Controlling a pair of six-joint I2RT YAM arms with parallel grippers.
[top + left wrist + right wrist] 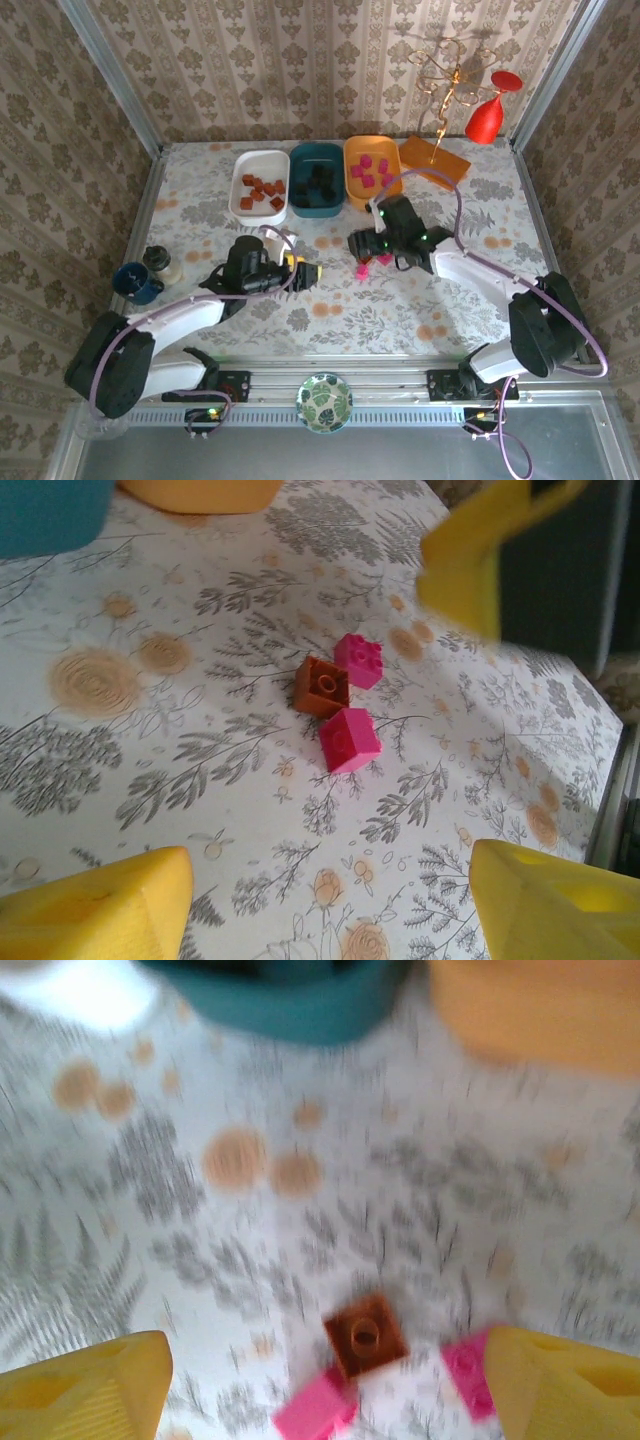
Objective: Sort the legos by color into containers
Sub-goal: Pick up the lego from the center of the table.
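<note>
Three loose legos lie together on the flowered table: a brown one (321,686) (365,1334) between two pink ones (358,660) (349,740) (315,1410) (468,1372). My right gripper (363,249) (325,1390) hangs open right over them, its yellow fingers wide on either side. My left gripper (303,271) (330,910) is open and empty, a little left of the cluster and pointing at it. At the back stand the white tub (243,200) with brown bricks, the teal tub (298,180) with black ones and the orange tub (392,172) with pink ones.
A flat orange board (436,157) with a gold wire stand (445,70) and a red goblet (487,115) are at the back right. A dark blue cup (135,282) and small jar (163,263) sit at the left edge. A round patterned dish (324,402) rests between the arm bases.
</note>
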